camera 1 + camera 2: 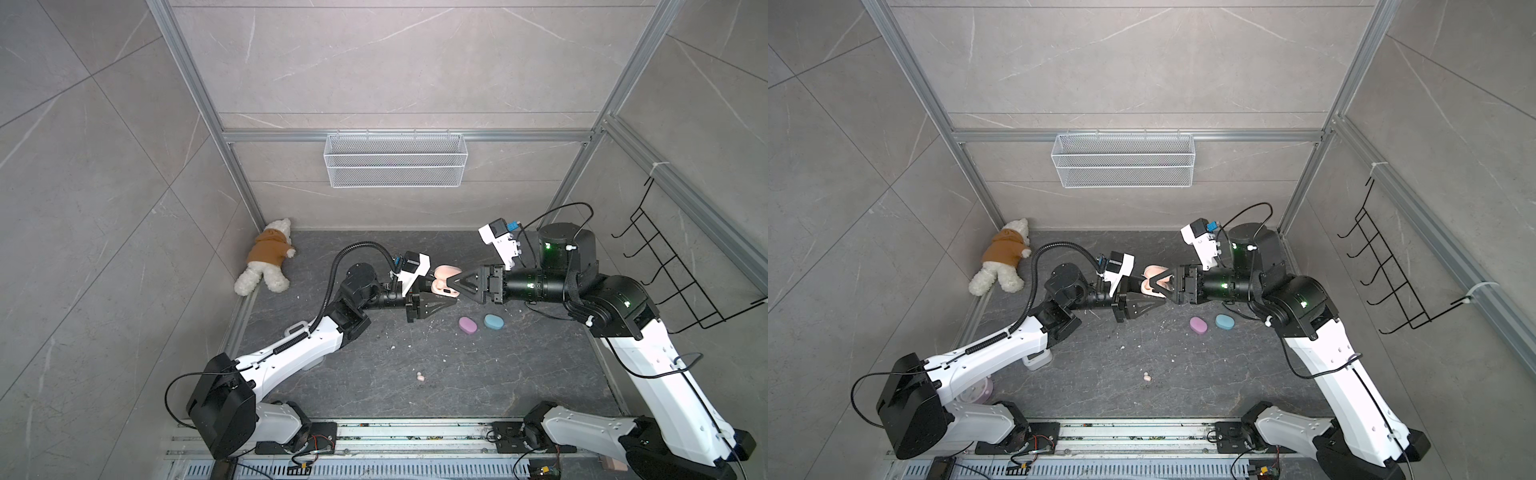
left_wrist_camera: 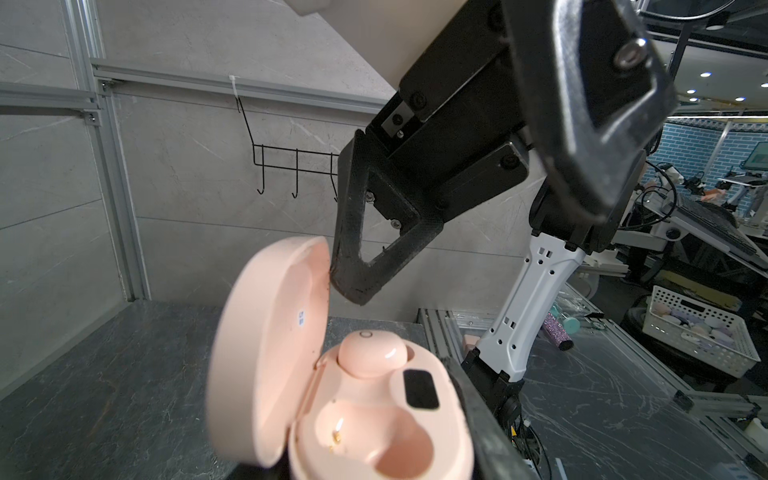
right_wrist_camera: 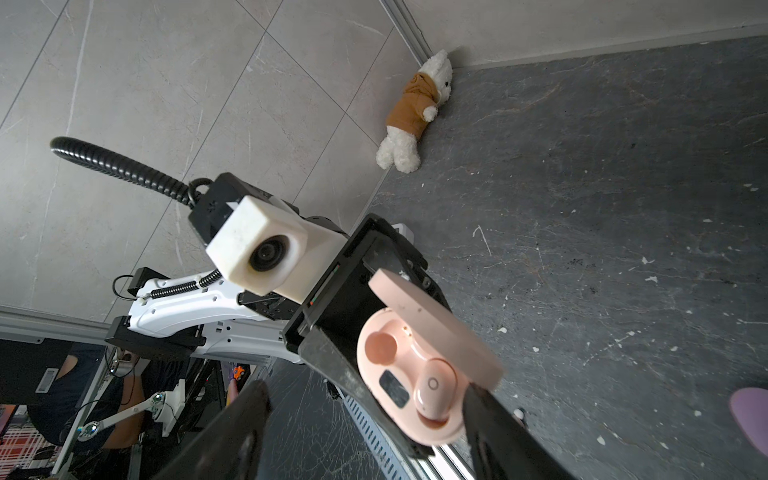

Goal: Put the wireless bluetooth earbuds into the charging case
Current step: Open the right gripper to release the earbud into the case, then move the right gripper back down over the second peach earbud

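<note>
Partly covered in both top views, the peach charging case [image 2: 374, 415] sat between the two grippers. The left gripper [image 1: 434, 296] was clamped on its base, its far finger hidden behind the case. The lid [image 2: 270, 332] stood up; one peach earbud [image 2: 370, 353] sat seated, the other socket [image 2: 357, 432] bare. The right gripper [image 1: 454, 281] stood with fingers apart, holding nothing, with one finger [image 2: 353, 257] against the lid's rim. A second peach earbud [image 1: 421, 377] lay loose on the table [image 1: 519, 374], well apart from a closed lilac case [image 1: 467, 325] and blue case [image 1: 493, 321].
</note>
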Controlling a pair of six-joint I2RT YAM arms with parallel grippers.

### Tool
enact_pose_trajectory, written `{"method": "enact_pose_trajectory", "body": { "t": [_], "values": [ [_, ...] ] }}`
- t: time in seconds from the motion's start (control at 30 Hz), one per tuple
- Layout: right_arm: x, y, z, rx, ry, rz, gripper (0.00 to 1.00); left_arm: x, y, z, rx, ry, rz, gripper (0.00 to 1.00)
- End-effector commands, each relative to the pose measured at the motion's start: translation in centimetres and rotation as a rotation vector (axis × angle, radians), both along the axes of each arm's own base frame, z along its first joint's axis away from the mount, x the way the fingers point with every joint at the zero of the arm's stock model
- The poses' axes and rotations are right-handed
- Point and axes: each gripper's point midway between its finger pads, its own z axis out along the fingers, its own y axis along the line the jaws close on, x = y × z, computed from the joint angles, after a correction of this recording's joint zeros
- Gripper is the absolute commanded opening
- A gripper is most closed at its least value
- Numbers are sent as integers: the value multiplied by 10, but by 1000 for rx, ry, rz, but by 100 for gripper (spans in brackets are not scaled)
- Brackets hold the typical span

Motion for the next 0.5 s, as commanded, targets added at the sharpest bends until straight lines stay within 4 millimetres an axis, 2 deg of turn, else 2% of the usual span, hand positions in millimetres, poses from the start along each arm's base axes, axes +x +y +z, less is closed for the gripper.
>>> {"method": "enact_pose_trajectory", "body": {
  "t": [0.0,0.27,0.47],
  "values": [
    [-6,0,10,7,-44,20,76,-25,7,30,-69,-109,-67,1],
    [-43,-8,4,-2,-1,68,77,-15,10,24,-40,-124,3,0],
    [-56,-17,-27,-46,75,64,77,14,28,12,-34,-74,112,0]
  ]
}}
